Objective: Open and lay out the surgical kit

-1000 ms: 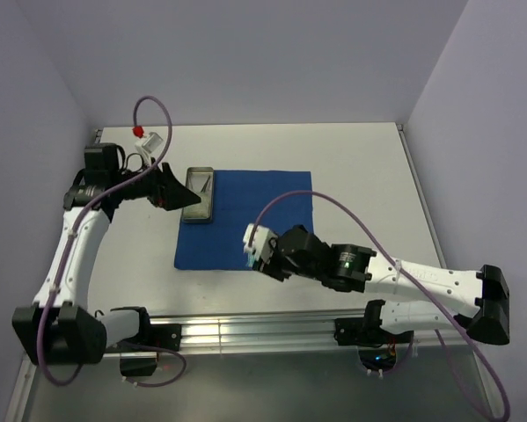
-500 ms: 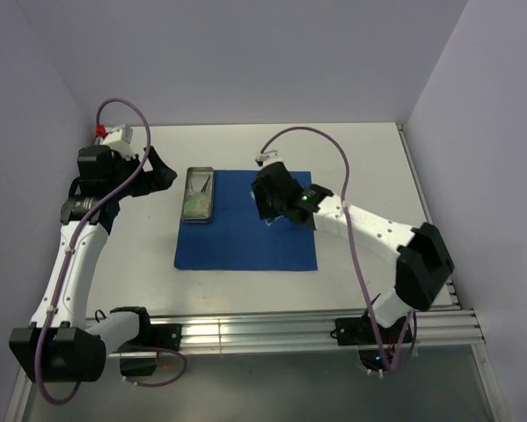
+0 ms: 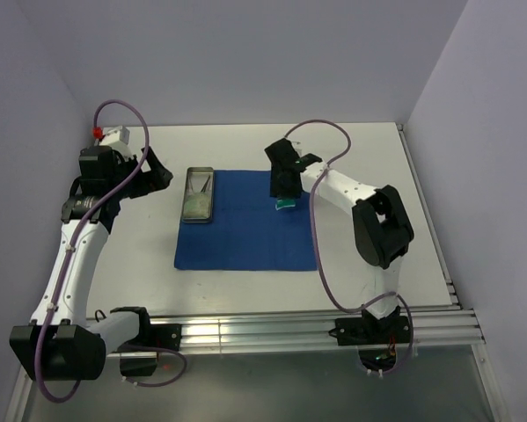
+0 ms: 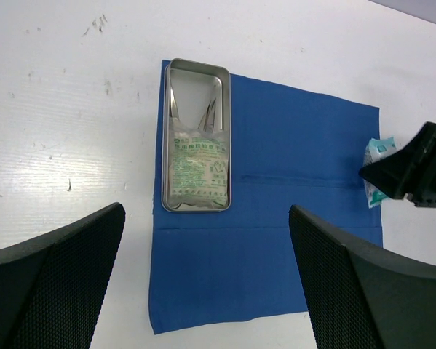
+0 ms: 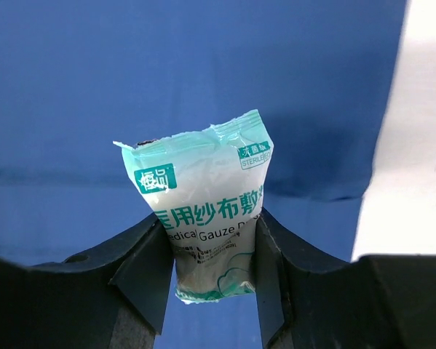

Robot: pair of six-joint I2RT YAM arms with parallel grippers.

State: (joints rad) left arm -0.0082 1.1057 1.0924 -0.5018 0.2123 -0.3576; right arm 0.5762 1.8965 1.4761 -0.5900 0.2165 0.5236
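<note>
The right gripper [image 5: 210, 218] is clamped on the lower half of a gauze packet [image 5: 199, 193], holding it just above the blue cloth [image 4: 298, 182] near the cloth's far right corner. The left gripper [image 3: 160, 170] hangs with its fingers spread wide and empty, off the cloth's left side. The steel tray [image 4: 196, 209] sits on the cloth's far left corner with a second packet [image 4: 196, 171] and thin steel instruments [image 4: 207, 109] inside. The likeliest slip is in the drop. The film looks slick and puffy, so it may cling to one finger or skid on release, and this close to the cloth's right edge it could end half on the bare worktop [image 4: 72, 109]. Pressing down too low could also ruck the cloth along its crease. The worktop around the cloth is white, matt and lightly scuffed, with pale lilac walls enclosing it.
</note>
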